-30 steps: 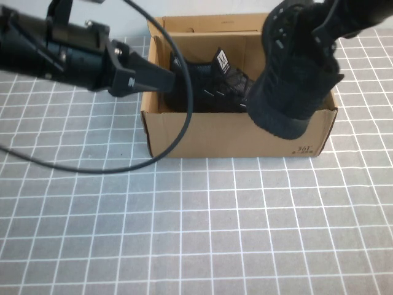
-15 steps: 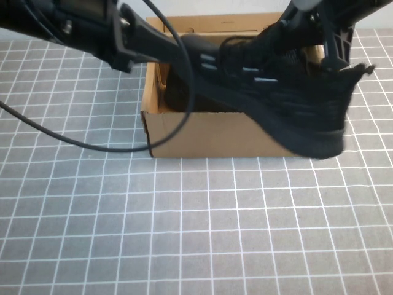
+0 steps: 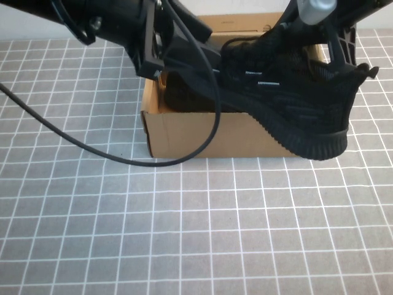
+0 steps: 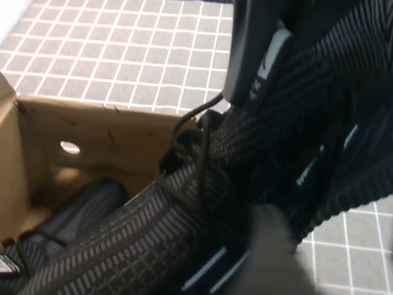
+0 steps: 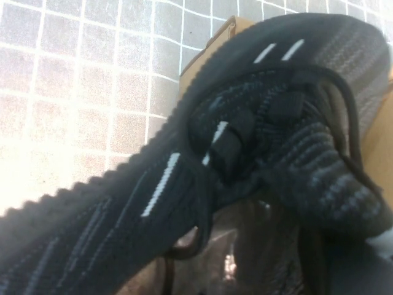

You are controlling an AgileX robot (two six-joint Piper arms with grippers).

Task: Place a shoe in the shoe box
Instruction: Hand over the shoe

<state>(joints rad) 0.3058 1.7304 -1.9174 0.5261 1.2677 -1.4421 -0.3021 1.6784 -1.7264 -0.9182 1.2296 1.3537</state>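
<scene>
This looks like a robot test bench in a lab rather than a home: the surface (image 3: 92, 233) is a grey mat ruled in a white square grid, bare apart from a cardboard box, with a black cable (image 3: 73, 144) looping in the air above it.

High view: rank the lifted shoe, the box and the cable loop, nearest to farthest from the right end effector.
From the right end effector, top right:
1. Shoe, gripped, over the box.
2. Box, just beneath.
3. Cable, hanging by the left arm.
Left end effector: over the box's left end.
</scene>
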